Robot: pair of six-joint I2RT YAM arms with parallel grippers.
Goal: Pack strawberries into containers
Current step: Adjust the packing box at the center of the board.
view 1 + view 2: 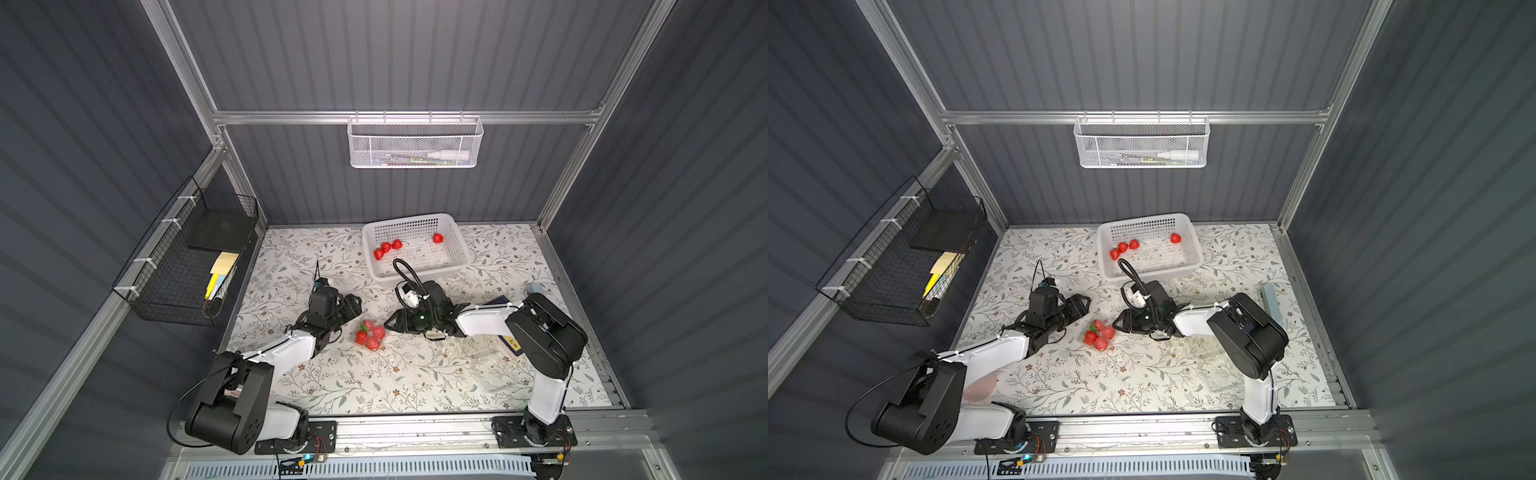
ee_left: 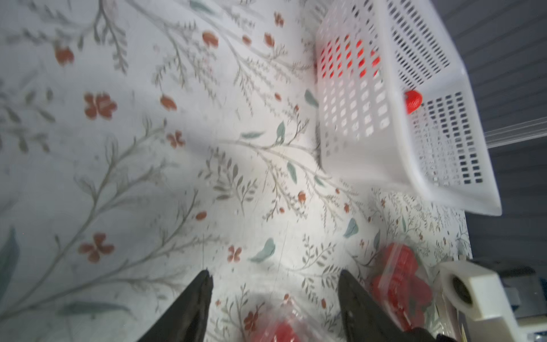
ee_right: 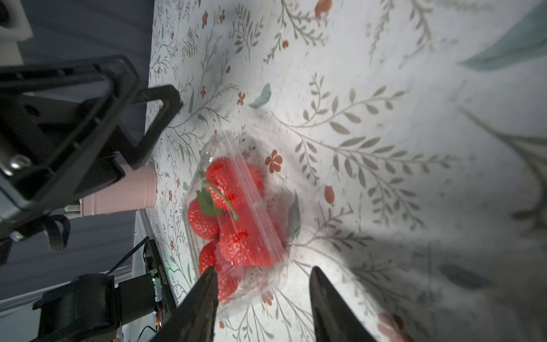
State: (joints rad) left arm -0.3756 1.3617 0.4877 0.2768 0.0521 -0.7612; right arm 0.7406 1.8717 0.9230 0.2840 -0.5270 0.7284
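**Top views.** Count four loose strawberries [image 1: 386, 247] in the white basket [image 1: 415, 226] at the far side of the table [image 1: 332, 386]: three clustered, one apart. Locate the filled container [image 1: 370, 335] on the table between the left gripper [image 1: 352, 305] and the right gripper [image 1: 392, 322], just beside both; contact cannot be told. Confirm the same layout in both top views, with the filled container [image 1: 1100, 334] again between the arms. Note faint clear plastic [image 1: 486, 353] near the right arm, probably empty containers. Count not readable.

**Left wrist view.** Shows the left gripper [image 2: 276, 293] spread wide, with mostly tablecloth between the fingers and nothing held. Shows the filled container [image 2: 399, 281] off to one side, beyond one finger. Leave the blurred red patch low between the fingers unidentified.

**Right wrist view.** Shows the right gripper [image 3: 263, 293] parted to a moderate gap and clamped on nothing, with the near edge of the filled container [image 3: 233, 213] at the tips. Count at least four berries under a lid that appears closed.

**Handling (judgement).** Treat the container as light, thin, slippery and easily crushed — take hold at the stiffer rim, with gentle pressure. Treat the berries as small, glossy and prone to rolling; pinch across the red body, below the green cap.
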